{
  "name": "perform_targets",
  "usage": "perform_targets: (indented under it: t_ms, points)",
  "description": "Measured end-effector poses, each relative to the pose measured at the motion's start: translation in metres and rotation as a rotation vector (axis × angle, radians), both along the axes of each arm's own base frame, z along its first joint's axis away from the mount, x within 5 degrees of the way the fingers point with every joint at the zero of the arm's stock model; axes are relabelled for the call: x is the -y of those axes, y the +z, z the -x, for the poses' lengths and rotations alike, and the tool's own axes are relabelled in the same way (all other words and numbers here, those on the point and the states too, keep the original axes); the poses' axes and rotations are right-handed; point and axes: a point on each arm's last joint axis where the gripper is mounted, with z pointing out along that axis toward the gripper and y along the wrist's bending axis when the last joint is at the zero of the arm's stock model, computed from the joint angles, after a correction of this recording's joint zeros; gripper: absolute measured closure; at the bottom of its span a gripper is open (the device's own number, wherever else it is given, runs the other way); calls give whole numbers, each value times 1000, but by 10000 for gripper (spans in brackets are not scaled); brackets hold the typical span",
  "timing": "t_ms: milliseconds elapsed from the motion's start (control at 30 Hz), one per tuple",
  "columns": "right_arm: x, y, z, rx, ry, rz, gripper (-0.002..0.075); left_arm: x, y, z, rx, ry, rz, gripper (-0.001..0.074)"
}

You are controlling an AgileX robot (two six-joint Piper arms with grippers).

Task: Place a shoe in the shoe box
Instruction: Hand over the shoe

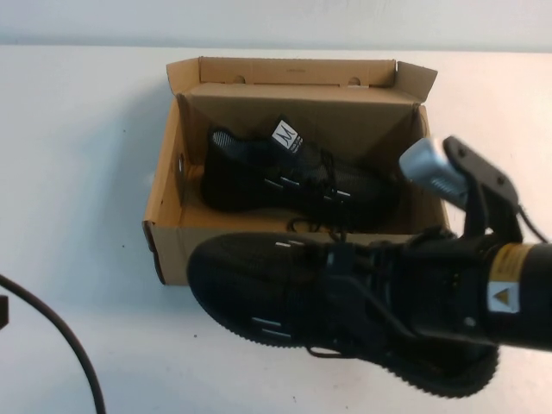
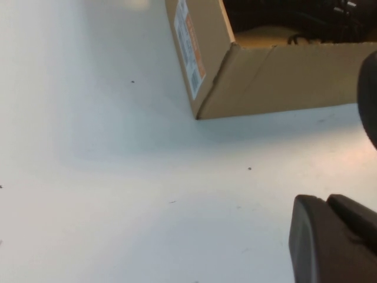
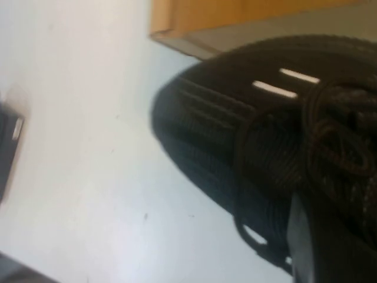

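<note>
The brown cardboard shoe box [image 1: 172, 233] stands open at the table's middle, lid flap up at the back. One black mesh shoe [image 1: 285, 177] with a white "M" tongue label lies inside it. My right gripper [image 1: 414, 289] is shut on the second black shoe [image 1: 276, 289] near its laces and holds it in front of the box's near wall, toe pointing left. In the right wrist view the shoe [image 3: 235, 124] fills the frame below the box [image 3: 235, 15]. My left gripper [image 2: 327, 203] is shut and empty, well above the table left of the box [image 2: 277, 76].
The white table [image 1: 78, 172] stretches left and right of the box. A black cable [image 1: 60, 336] curves across the near left corner. A white-and-orange label [image 2: 188, 41] is on the box's end wall. A dark object [image 3: 7, 144] sits at the table's edge.
</note>
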Motion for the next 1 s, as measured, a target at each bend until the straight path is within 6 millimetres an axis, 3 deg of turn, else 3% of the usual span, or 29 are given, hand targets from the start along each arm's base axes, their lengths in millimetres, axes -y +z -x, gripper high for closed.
perform_targets:
  t_ms: [200,433,533,767,1000]
  points:
    - [4,40,7,119,123,54,729,6,2,2,-14,-22,88,738]
    - [5,101,9,305,234,93,729,16,5,1,-31,-83,193,737]
    - [3,114,4,352,248,133,729,21,7,-5,-31,-117,234,738]
    - [-6,105,-23,361,311,307,730,35,4,-32,-60,-186,334,738]
    - [13,96,-58,301,334,249,730,55,-14,-71,-182,-295,473,738]
